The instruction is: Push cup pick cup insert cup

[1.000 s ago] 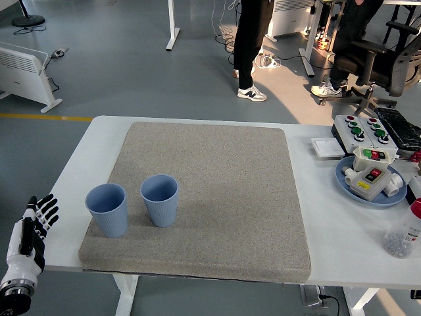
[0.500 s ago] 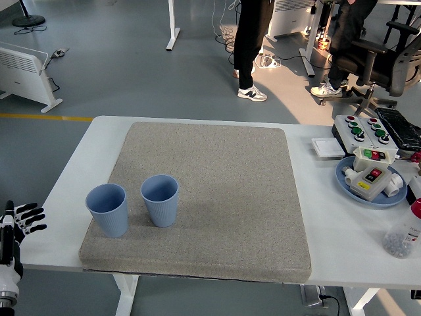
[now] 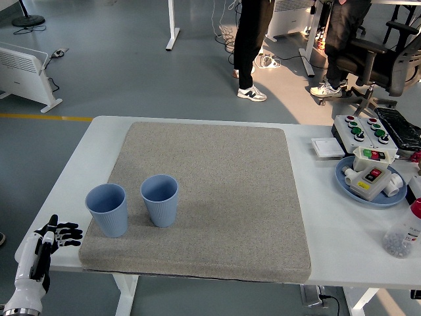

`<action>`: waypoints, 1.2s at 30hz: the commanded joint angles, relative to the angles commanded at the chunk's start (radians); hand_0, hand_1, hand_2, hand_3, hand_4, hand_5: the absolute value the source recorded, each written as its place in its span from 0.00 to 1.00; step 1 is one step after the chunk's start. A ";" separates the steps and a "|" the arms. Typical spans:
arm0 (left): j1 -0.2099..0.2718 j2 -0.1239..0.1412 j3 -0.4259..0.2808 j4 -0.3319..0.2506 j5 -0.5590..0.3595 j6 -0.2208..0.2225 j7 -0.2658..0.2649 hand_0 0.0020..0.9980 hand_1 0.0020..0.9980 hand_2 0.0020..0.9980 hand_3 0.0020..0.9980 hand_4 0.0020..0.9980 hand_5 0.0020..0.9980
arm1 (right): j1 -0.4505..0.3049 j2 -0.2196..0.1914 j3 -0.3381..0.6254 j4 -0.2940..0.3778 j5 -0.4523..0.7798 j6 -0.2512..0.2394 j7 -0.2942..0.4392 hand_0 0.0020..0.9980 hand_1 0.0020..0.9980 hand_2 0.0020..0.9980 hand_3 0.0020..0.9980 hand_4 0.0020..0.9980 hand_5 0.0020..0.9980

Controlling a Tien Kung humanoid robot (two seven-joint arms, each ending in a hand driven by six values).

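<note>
Cups stand side by side on the front-left part of a grey mat (image 3: 217,197) that covers most of the white table (image 3: 75,164): the left cup (image 3: 107,209) sits near the mat's left edge, and the right cup (image 3: 160,199) stands just beside it, slightly farther from the near edge, with a narrow gap between the two. Both are blue, upright and open at the top, and neither is touched by anything. The left hand (image 3: 46,247) comes in at the lower left corner, at the table's near-left edge, short of the mat and apart from the left cup; its dark fingers (image 3: 66,232) are spread toward the cups and hold nothing. The right arm does not show. On the far right of the table, well apart from the cups, a blue plate (image 3: 348,181) carries a pale box with coloured buttons (image 3: 370,172), a white control box (image 3: 358,128) with red and green buttons lies behind it, and a small white square plate (image 3: 326,147) lies just beside that. A clear bottle (image 3: 402,236) with a red cap stands near the right edge. Beyond the table, a person's legs (image 3: 248,46) in dark trousers and sneakers stand on the grey floor, and another person stands by an office chair (image 3: 381,59) at the upper right.
</note>
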 joint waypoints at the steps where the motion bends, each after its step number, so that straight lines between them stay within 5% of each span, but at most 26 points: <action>1: -0.006 0.001 0.009 0.005 0.015 0.000 0.000 0.43 0.48 0.47 0.44 0.60 1.00 | 0.000 0.000 0.000 0.000 0.000 0.000 0.000 0.52 0.54 0.62 0.57 0.11 0.44; 19: -0.103 0.007 0.095 0.098 0.101 -0.050 0.037 0.46 0.48 0.47 0.43 0.60 1.00 | 0.000 0.002 -0.005 0.002 0.006 -0.001 -0.001 0.52 0.54 0.62 0.57 0.11 0.44; 36: -0.145 0.002 0.129 0.140 0.104 -0.053 0.039 0.51 0.49 0.47 0.43 0.59 1.00 | -0.002 0.003 -0.009 0.002 0.012 -0.002 -0.002 0.52 0.54 0.62 0.57 0.11 0.44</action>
